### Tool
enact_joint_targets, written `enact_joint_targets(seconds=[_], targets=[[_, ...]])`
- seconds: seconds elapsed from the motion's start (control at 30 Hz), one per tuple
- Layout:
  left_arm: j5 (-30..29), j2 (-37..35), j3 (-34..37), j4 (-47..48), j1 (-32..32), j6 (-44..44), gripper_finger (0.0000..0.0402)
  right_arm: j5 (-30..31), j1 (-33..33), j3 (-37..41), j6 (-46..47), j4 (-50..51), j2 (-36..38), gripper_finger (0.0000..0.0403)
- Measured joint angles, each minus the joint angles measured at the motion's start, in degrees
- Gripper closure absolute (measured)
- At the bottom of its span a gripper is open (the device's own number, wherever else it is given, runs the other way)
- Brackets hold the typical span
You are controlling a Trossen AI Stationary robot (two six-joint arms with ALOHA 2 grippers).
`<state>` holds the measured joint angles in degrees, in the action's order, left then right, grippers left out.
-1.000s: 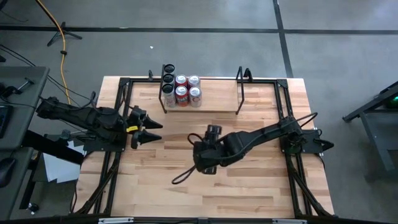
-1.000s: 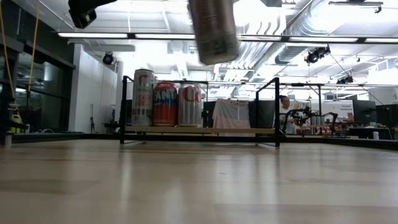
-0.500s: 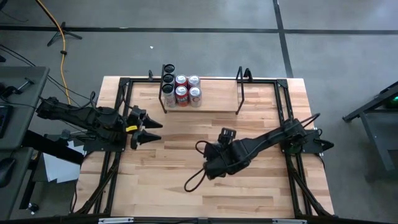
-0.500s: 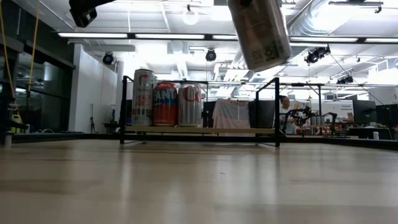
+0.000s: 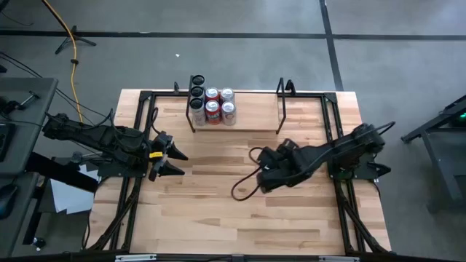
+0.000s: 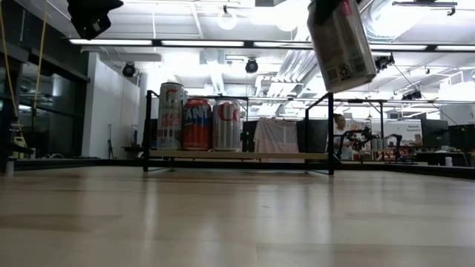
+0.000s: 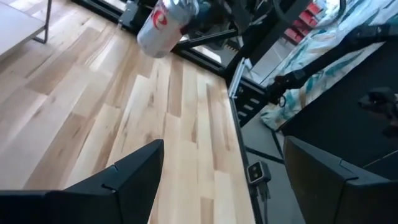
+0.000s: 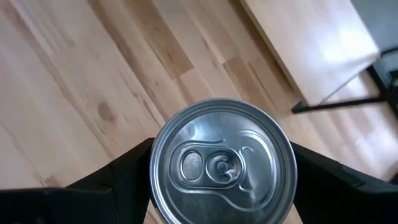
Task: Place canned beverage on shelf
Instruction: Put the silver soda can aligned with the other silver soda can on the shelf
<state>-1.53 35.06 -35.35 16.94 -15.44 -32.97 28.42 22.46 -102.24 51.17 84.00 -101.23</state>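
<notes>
A silver canned beverage hangs high above the table in my right gripper, which is shut on it to the right of the table's middle. The can also shows in the left wrist view. The shelf, a pale plank with black rod uprights, stands at the table's far edge. Several cans stand on its left end. My left gripper is open and empty at the table's left side. My right gripper pinches the can between its two fingers, on opposite sides of its wall near the top end. The fingers come from above, pointing down. The can's lid faces the wrist camera. The can hangs tilted, clear of the table.
The shelf's plank is bare to the right of the standing cans. A loop of cable hangs below my right arm. Black frame rails run along the table's left and right sides.
My right gripper has carried the can toward the table's right edge and a little toward the far edge. The can has stayed clear of the table and has tipped further from upright.
</notes>
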Motion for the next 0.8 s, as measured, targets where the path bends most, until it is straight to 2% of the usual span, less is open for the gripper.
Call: enact_joint_targets(seconds=[0.2,0.37,0.6,0.8], targets=[[-1.0,0.0,0.0,0.3,0.0,0.1,0.0116,-0.2,0.1,13.8,9.2,-7.8,10.6,0.0111],[-5.6,0.2,0.0,0.2,0.0,0.2,0.0116,0.2,-0.3,24.2,11.3,-17.7,17.9,0.0111],[-16.4,2.5,0.0,-2.3,0.0,0.2,0.0116,-2.2,-3.0,37.0,1.5,-33.2,24.6,0.0111],[-29.1,6.1,0.0,-10.1,0.0,0.2,0.0116,-10.3,-9.0,45.6,-14.7,-48.1,27.4,0.0111]])
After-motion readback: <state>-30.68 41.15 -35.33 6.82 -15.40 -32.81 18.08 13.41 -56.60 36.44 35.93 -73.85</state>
